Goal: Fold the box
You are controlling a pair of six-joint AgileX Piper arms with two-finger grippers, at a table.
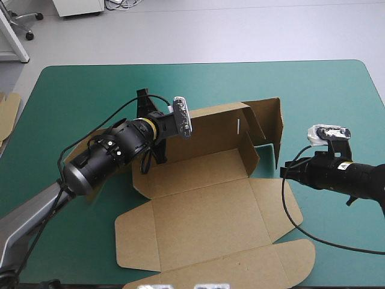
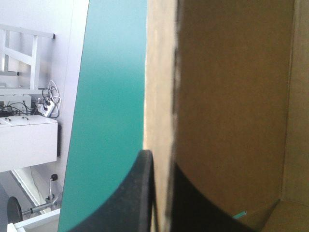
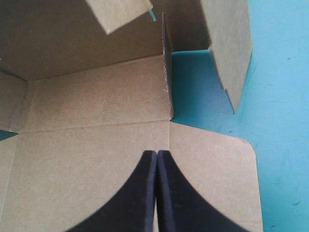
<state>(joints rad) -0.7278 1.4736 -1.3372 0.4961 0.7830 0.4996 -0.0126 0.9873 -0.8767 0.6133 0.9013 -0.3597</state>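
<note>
Inside L gripper [image 2: 161,162]: box [image 2: 231,111] wall (upright).

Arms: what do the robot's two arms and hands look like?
Both are black tubes. The left arm has a grey lower link and a yellow ring at the wrist; the right arm shows a yellow mark. The left hand and right hand each have two broad black fin-shaped fingers.

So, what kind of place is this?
Likely a robot laboratory workbench: a table with teal-green cover, the robot's left hand shut on a part-folded brown box, its right hand shut over it.
</note>
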